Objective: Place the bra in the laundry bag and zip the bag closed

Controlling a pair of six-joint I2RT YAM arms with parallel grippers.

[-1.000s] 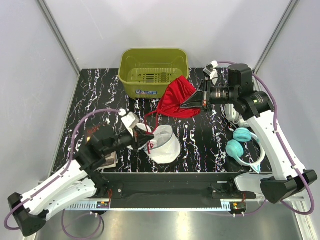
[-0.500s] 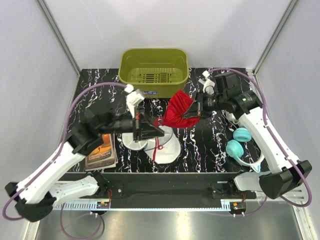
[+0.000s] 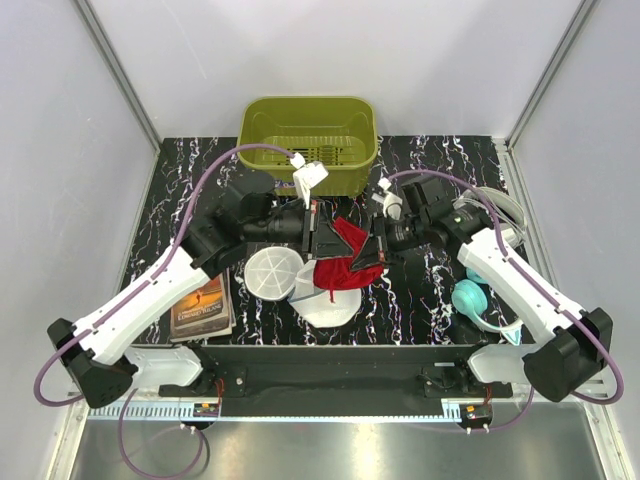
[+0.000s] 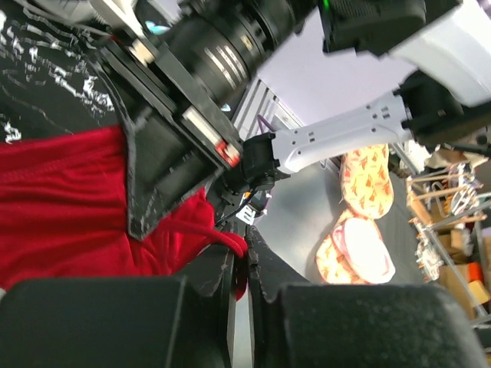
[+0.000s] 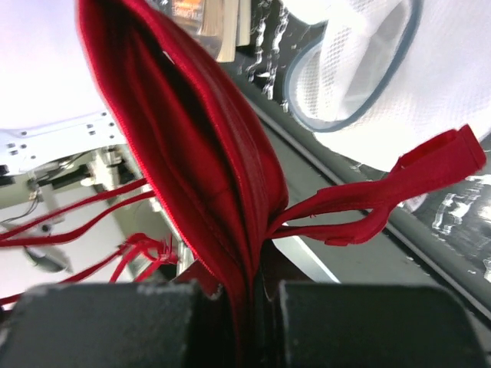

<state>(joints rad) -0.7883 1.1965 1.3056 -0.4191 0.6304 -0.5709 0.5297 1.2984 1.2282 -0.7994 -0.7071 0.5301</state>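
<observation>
The red bra [image 3: 340, 264] hangs between my two grippers, just above the open white mesh laundry bag [image 3: 274, 272], which lies on the table. My right gripper [image 3: 373, 254] is shut on the bra's folded fabric [image 5: 192, 153], with straps trailing out; the bag's mesh [image 5: 383, 77] shows beyond it. My left gripper [image 3: 322, 236] faces the right one, and its jaws [image 4: 247, 264] are pinched on a thin red strap of the bra [image 4: 69, 207]. The bag's lower half [image 3: 325, 306] sits partly under the hanging bra.
An olive-green basket [image 3: 308, 140] stands at the back centre. A book [image 3: 203, 301] lies at the front left. Teal headphones [image 3: 468, 297] lie at the right, with a white item [image 3: 500, 205] behind the right arm.
The left gripper left the bag and swung up and right, already closed on a bra strap. The right gripper carried the bra down and left, to just above the bag.
</observation>
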